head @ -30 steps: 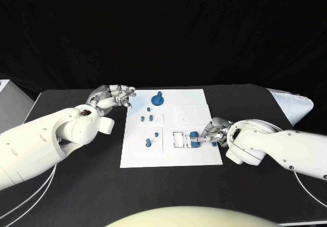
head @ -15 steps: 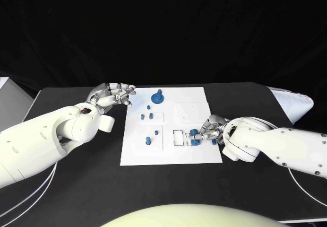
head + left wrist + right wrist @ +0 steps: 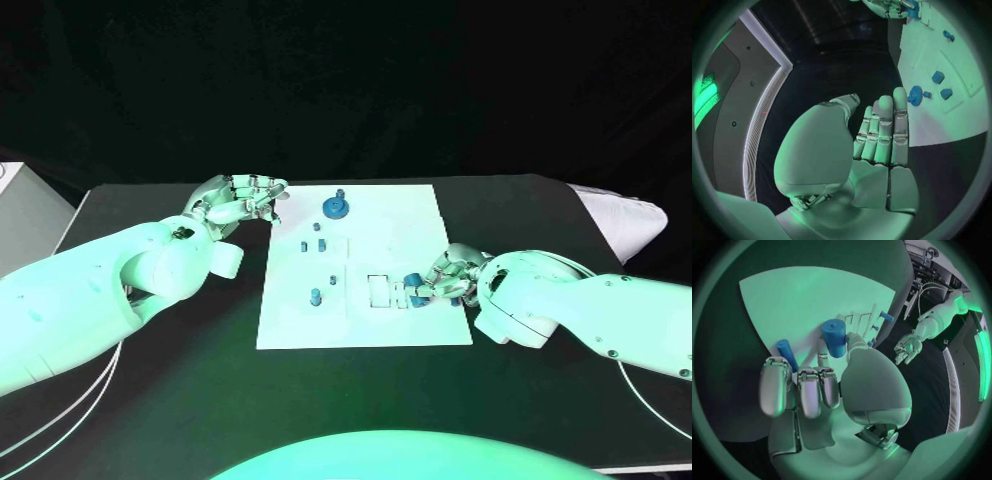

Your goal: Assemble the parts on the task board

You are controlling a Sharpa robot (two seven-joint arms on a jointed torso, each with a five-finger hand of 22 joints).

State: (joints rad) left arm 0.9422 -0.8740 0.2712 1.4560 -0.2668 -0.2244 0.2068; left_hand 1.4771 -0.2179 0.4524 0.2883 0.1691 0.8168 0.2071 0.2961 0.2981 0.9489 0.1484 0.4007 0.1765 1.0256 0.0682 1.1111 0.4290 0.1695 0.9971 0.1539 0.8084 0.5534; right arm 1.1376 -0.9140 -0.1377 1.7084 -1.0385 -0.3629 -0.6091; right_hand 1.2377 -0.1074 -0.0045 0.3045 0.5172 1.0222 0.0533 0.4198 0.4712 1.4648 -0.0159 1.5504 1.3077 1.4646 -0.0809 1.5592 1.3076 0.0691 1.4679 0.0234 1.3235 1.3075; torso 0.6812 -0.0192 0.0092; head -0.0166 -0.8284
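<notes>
Broadly, the black table [image 3: 159,400] carries the white task board [image 3: 389,225] at its middle, with the robot's two arms reaching in from either side. The left hand [image 3: 238,200] hovers just off the board's far left corner, above the bare table; its fingers are lightly curled and close together, and in the left wrist view they stand nearly straight side by side with nothing between them. The right hand [image 3: 450,277] rests at the board's right edge, near the middle of that side, its fingers curled down around a short blue cylinder [image 3: 834,337], which the thumb and fingertips touch; whether it is lifted off the board I cannot tell. A slimmer blue peg [image 3: 787,354] lies just beside those fingers. Farther off, a round blue knob [image 3: 335,207] stands near the board's far edge, two small blue blocks [image 3: 312,245] sit left of centre, and another blue peg [image 3: 315,296] stands nearer on the left.
</notes>
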